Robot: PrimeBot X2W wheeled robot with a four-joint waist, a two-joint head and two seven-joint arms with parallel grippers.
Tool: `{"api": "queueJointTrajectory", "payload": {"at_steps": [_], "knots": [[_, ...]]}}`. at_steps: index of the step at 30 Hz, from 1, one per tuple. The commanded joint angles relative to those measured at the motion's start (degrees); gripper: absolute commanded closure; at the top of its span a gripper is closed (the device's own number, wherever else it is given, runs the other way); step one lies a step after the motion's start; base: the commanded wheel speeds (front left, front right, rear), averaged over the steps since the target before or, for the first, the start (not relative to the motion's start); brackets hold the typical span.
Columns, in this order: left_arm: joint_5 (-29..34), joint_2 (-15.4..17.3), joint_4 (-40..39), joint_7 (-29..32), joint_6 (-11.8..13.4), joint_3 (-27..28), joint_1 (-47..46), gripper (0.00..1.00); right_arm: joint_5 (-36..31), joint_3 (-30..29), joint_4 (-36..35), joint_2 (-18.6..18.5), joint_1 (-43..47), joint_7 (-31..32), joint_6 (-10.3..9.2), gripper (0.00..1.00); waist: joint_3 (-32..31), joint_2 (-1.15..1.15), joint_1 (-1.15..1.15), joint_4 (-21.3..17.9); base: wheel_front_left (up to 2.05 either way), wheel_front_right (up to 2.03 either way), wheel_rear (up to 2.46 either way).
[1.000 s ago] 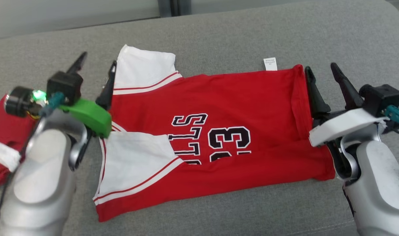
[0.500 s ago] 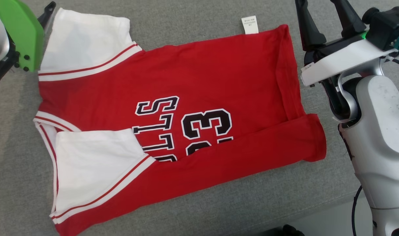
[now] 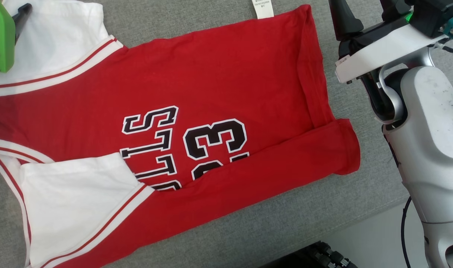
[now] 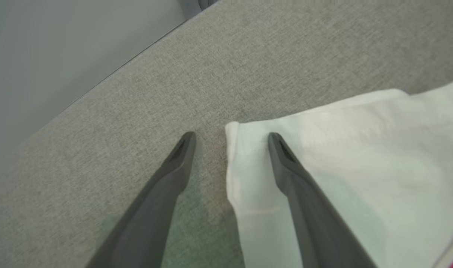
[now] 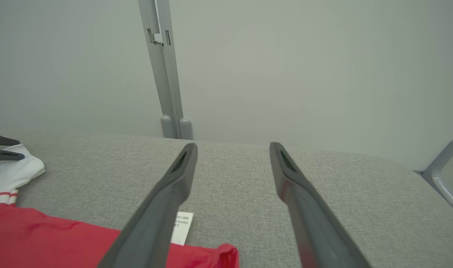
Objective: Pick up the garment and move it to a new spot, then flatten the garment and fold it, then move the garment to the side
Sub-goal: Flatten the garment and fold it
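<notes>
The left gripper (image 4: 231, 137) is positioned, fingers spread, across the white sleeve (image 4: 341, 156) edge of the shirt (image 3: 219, 82); the right gripper (image 5: 233, 147) is positioned, likewise spread, beside its hem (image 3: 315, 67).

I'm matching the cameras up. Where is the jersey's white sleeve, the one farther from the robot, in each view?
Head view: far white sleeve, upper left corner.
Left wrist view: right half, its corner between the left hand's fingertips.
Right wrist view: far left edge.
Shared landmark: the left hand's dark fingers at that sleeve's corner.
</notes>
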Motion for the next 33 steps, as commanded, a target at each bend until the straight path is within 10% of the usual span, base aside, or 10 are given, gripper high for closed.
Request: {"api": "queueJointTrajectory", "payload": {"at_steps": [1, 3, 6, 33], "knots": [[-0.52, 0.15, 0.95, -0.32, 0.06, -0.91, -0.35, 0.0, 0.29, 0.09, 0.19, -0.51, -0.47, -0.24, 0.0, 0.0, 0.1, 0.0, -0.01, 0.07, 0.0, 0.0, 0.0], [-1.7, -0.4, 1.76, -0.07, 0.06, -2.17, -0.39, 0.0, -0.03, 0.1, 0.51, -0.83, -0.46, 0.04, 0.0, 0.0, 0.06, 0.0, -0.01, 0.26, 0.0, 0.0, 0.0], [-4.38, -1.09, 1.8, 1.65, -0.02, -4.52, -0.03, 1.0, -0.59, -0.22, 1.09, -1.46, -0.13, 0.33, 0.0, 0.0, -0.44, 0.0, -0.01, 0.97, 0.0, 0.0, 0.0], [-12.08, -9.62, -9.03, -27.24, -0.01, -12.88, 8.03, 1.0, 18.76, 11.39, 17.51, -17.65, -0.26, 16.52, 0.0, 0.0, -12.23, 0.0, -0.01, 19.41, 0.0, 0.0, 0.0]]}}
